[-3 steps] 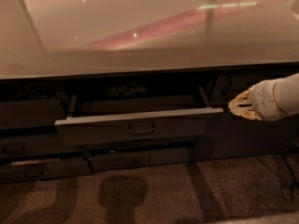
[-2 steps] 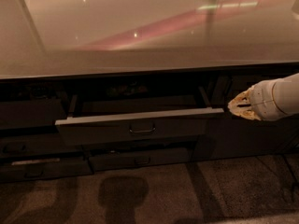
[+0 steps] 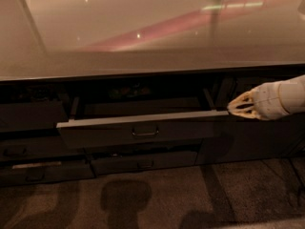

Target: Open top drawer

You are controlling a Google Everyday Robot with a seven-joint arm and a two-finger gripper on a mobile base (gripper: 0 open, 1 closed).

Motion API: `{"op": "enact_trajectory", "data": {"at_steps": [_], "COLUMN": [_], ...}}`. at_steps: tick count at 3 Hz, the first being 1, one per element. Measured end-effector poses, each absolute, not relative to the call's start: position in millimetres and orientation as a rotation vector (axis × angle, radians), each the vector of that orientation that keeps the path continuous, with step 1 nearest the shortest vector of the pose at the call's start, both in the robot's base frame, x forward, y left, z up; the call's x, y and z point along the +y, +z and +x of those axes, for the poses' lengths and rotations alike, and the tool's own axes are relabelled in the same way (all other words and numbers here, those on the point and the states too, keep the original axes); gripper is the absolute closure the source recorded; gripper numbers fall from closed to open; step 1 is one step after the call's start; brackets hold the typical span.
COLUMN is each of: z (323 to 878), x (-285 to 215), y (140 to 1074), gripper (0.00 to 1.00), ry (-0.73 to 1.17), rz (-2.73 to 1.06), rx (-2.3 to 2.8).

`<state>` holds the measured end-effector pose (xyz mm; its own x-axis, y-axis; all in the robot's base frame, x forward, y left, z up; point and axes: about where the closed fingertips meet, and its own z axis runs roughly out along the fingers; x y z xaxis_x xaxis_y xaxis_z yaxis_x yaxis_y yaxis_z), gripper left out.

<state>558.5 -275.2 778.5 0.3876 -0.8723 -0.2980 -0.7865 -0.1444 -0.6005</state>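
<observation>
Gripper [image 3: 237, 107] is resting by the top drawer [image 3: 95, 136] corner, jaws shut; the stiff front is likely inviting a bar handle [image 3: 145, 132] hold.

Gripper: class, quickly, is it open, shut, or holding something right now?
Gripper: shut; it sits by the right end of the partly open top drawer, away from the handle.
</observation>
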Motion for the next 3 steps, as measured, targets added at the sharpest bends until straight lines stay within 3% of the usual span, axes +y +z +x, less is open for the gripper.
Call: {"op": "enact_trajectory", "data": {"at_steps": [1, 3], "z": [585.1, 596.6], "x": [-267.5, -279.1], "y": [764.2, 785.7], "gripper": [1.0, 1.0], "ry": [0.065, 0.039], "rz": [-1.893, -1.859], "rx": [1.366, 1.351]}}
